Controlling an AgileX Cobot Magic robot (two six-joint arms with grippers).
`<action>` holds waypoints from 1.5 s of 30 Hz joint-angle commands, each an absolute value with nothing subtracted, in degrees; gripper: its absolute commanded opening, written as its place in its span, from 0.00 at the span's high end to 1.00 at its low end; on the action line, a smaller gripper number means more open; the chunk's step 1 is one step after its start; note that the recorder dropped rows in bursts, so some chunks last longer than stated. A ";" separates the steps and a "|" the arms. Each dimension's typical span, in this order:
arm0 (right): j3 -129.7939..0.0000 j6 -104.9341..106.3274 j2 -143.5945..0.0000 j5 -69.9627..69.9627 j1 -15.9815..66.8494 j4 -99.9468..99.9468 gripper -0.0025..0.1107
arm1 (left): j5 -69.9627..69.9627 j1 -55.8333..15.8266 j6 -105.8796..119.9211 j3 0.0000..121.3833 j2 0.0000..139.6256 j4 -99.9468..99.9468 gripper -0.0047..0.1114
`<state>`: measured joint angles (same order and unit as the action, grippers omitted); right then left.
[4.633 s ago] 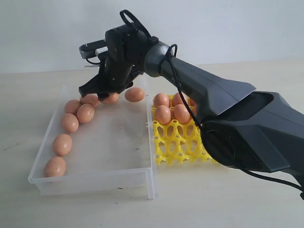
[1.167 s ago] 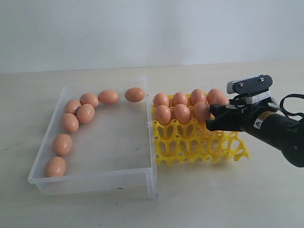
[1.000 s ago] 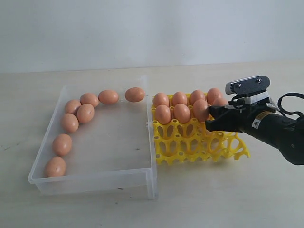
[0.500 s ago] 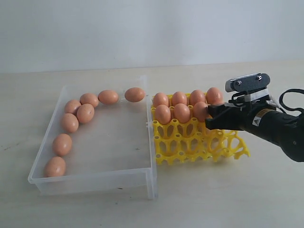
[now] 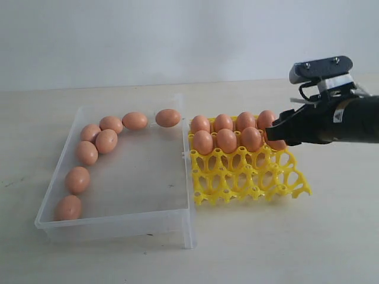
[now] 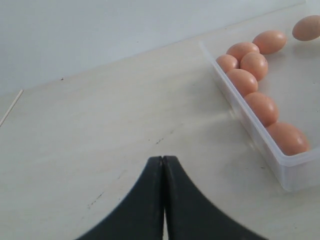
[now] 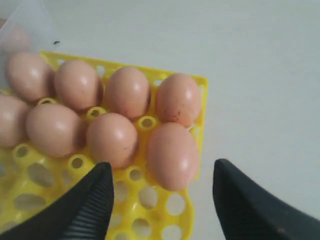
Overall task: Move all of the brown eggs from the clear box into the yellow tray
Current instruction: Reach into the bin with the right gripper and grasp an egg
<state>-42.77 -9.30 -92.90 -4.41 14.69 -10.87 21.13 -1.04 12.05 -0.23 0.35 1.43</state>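
wall (image 5: 177,35): plain pale grey | table (image 5: 284,248): light beige, matte | light: soft, even

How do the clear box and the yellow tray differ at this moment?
The clear box is transparent with plain low walls; the yellow tray is an opaque open lattice. In the clear box the brown eggs lie loose along its edges; in the yellow tray they sit in cups, in two rows. Both hold eggs of the same kind.
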 commanded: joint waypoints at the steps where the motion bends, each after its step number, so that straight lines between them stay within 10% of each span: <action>1: -50.42 -10.10 -86.61 14.22 21.13 -7.16 0.49 | 20.70 -1.15 11.75 0.00 0.00 1.43 0.96; 12: -79.65 5.57 -107.47 25.63 41.79 19.55 0.50 | 20.70 -1.15 11.75 0.00 0.00 1.43 0.96; 27: -118.63 -3.07 -139.14 50.00 44.66 37.16 0.50 | 20.70 -1.15 11.75 0.00 0.00 1.43 0.96; 45: -121.06 -5.54 -143.91 45.96 44.26 29.98 0.50 | 20.70 -1.15 11.75 0.00 0.00 1.43 0.96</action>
<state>-120.64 -5.52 -143.96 47.23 44.57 30.44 21.13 -1.04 12.05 -0.23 0.35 1.43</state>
